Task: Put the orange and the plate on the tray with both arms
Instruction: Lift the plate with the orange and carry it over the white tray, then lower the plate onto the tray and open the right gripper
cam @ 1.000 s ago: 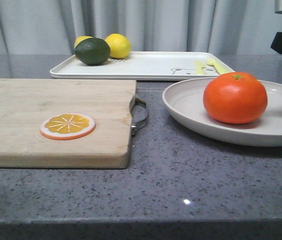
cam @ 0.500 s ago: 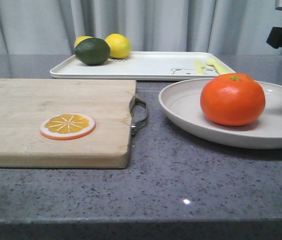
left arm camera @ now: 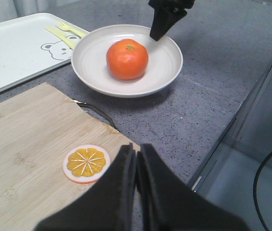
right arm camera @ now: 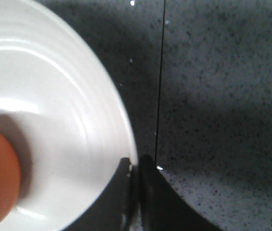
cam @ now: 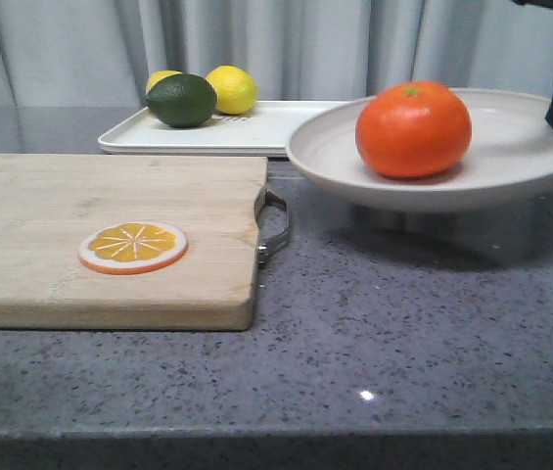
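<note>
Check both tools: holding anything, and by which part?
Right tool pinches the plate by its rim, lifted off the counter with the orange on it. Left tool is shut and holds nothing.

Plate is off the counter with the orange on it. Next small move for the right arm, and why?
Probably carry it a little further toward the tray, keeping it level. The right end effector pinches the plate rim; the plate hangs above the counter, casting a shadow, its far edge overlapping the tray in the front view. The orange sits loose off-centre, so tilt could roll it.
</note>
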